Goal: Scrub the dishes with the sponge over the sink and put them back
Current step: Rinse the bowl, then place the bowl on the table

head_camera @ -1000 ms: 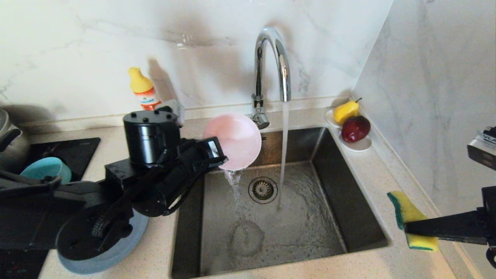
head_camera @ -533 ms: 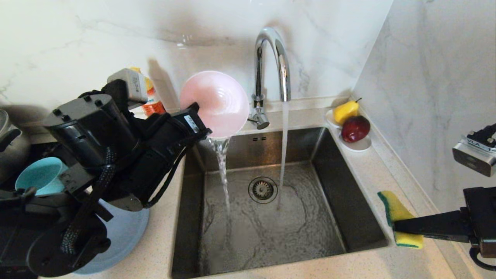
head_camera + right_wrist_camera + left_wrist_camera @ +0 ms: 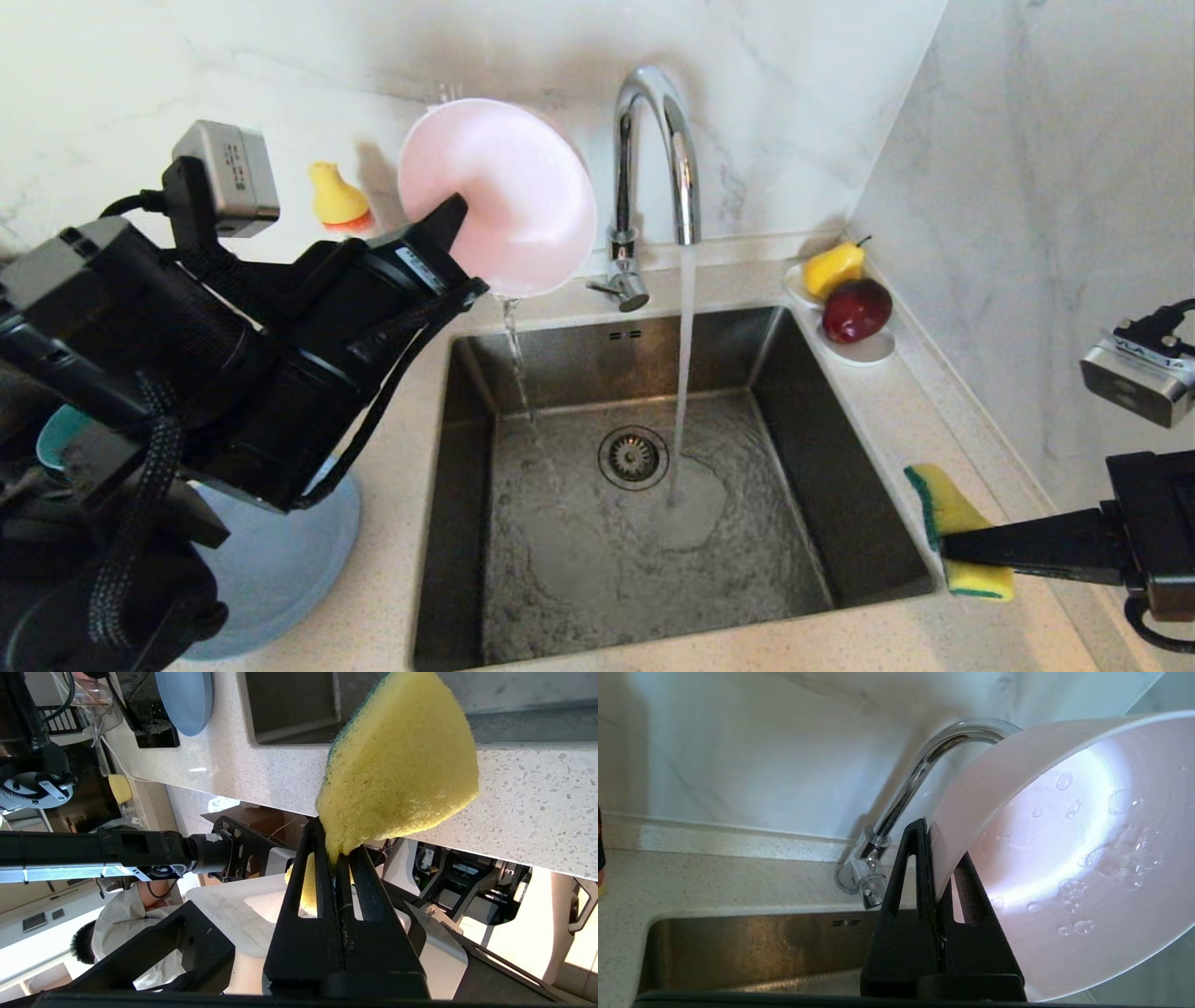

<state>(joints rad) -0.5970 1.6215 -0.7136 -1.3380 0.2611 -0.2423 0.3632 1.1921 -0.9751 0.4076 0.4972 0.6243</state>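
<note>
Speckled counter (image 3: 392, 523), blue-grey plate (image 3: 280, 560), fruit dish (image 3: 864, 350), detergent bottle (image 3: 336, 198)

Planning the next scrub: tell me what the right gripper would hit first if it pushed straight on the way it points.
The counter beside the sink's right rim: the right gripper, shut on the sponge, points leftward and down. Depth is unclear.

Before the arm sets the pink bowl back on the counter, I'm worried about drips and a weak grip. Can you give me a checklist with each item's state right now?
1. Left gripper shut on the pink bowl rim: ok.
2. Bowl drained: not ok, water runs from its lower edge into the sink.
3. Right gripper shut on the sponge, off to the side: ok.
4. Tap turned off: not ok, running.
5. Blue plate free to receive the bowl: cannot tell, arm covers it.
</note>
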